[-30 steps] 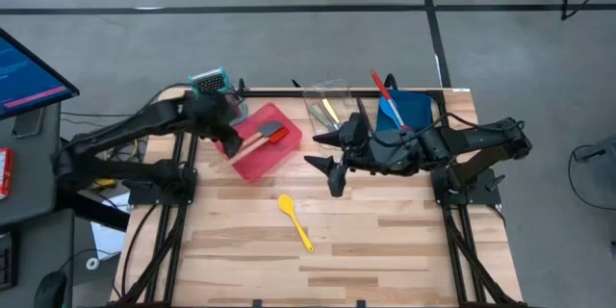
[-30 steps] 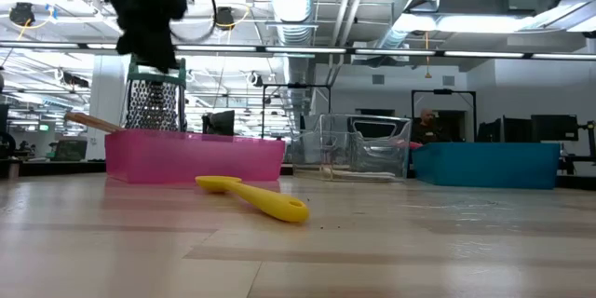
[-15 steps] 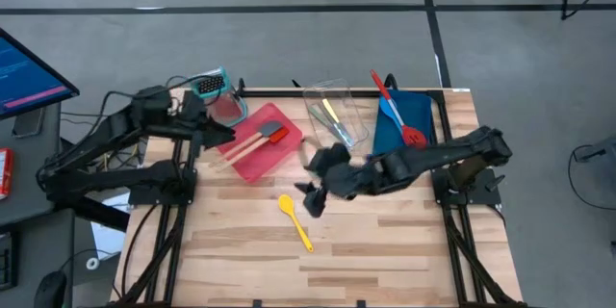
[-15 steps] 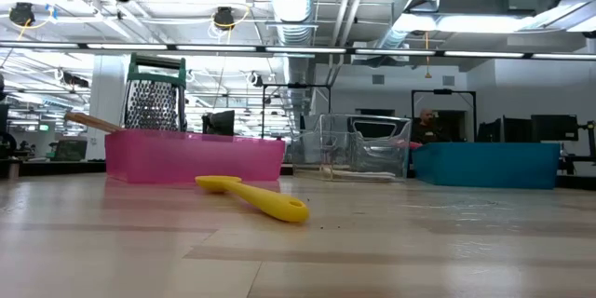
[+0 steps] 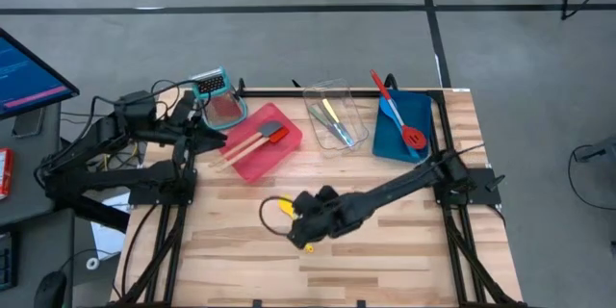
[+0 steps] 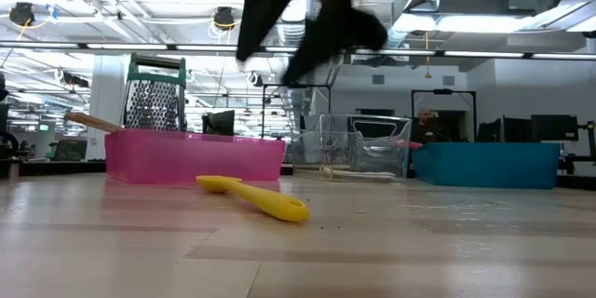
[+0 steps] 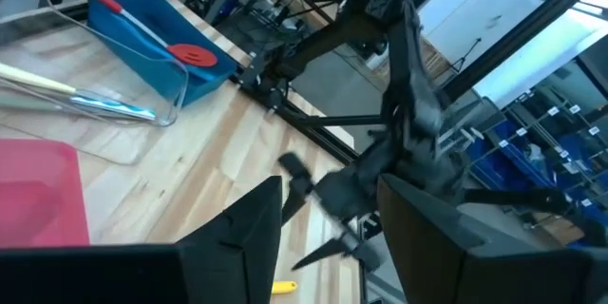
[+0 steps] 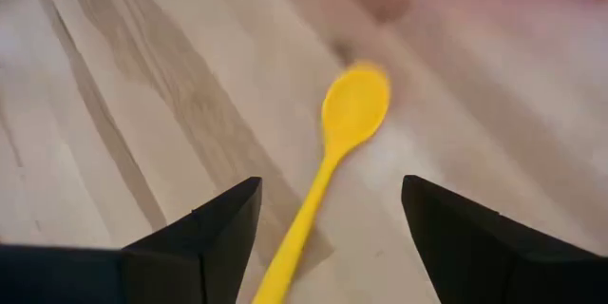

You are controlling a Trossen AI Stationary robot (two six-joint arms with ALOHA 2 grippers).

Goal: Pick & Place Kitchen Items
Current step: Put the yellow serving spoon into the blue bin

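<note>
A yellow spoon (image 5: pixel 307 243) lies flat on the wooden table near its middle; it also shows in the low view (image 6: pixel 253 196). My right gripper (image 5: pixel 292 223) hangs open just above it and clear of it (image 6: pixel 268 67). In the right wrist view (image 8: pixel 328 247) the two fingers stand on either side of the spoon's handle (image 8: pixel 306 214) without touching it. My left gripper (image 5: pixel 216 127) is open (image 7: pixel 328 247) and empty at the table's far left, beside the red tray (image 5: pixel 270 155).
A red wooden-handled spatula (image 5: pixel 262 138) lies in the red tray. A clear tray (image 5: pixel 348 104) holds slim utensils. A blue tray (image 5: pixel 423 115) holds a red spoon (image 5: pixel 399 115). A teal-topped grater (image 5: pixel 210 85) stands at the far left corner.
My right gripper has swung from beside the clear and blue trays toward the table's near left and down over the yellow spoon, staying open. My left gripper has drawn back from over the red tray toward the table's left edge. The spoon has not moved.
</note>
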